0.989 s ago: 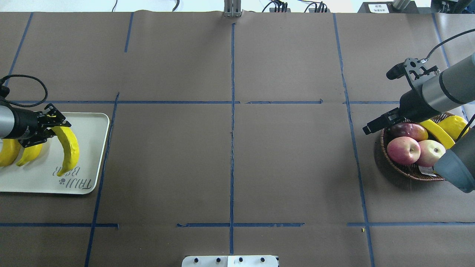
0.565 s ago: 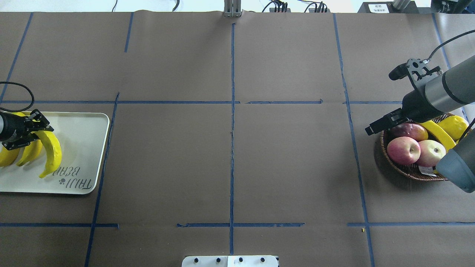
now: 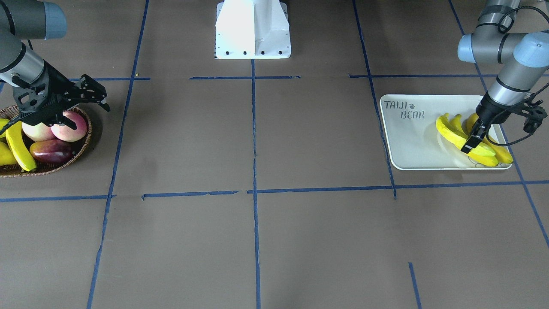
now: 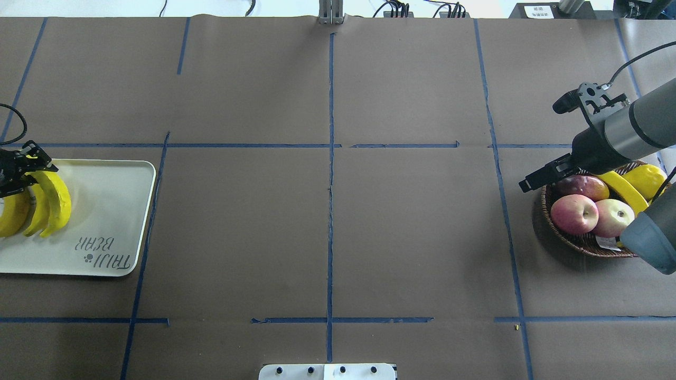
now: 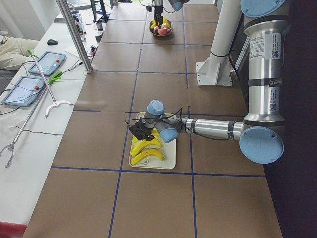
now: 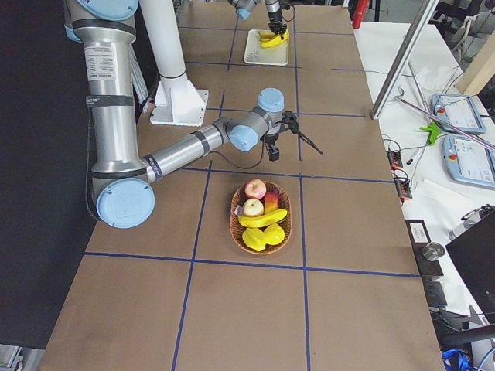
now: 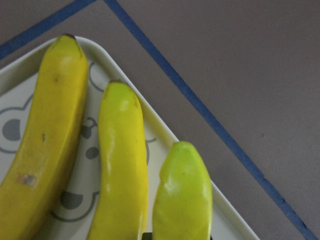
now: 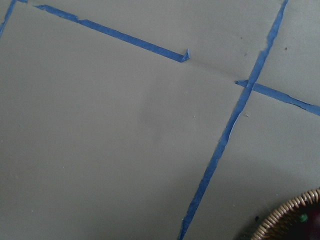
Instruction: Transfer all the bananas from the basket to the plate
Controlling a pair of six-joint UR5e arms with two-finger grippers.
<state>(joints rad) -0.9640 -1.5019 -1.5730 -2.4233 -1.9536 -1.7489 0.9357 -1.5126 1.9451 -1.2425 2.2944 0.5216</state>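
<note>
Brown paper with blue tape lines covers the tabletop (image 4: 327, 237). On the left, your left gripper (image 4: 30, 170) is closed on the third banana (image 4: 55, 203), which it holds just above the plate (image 4: 116, 200) beside two others (image 4: 11, 215). On the right, the last banana (image 4: 626, 190) lies diagonally in the basket (image 4: 575, 243), just right of the open, empty right gripper (image 4: 531, 181), the nearer arm.

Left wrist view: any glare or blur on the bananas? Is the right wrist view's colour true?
Left wrist view: bananas close up, slightly soft, pale sheen on the middle and right ones. Right wrist view: table paper looks greenish-grey rather than brown; only the basket rim shows, bottom right.
</note>
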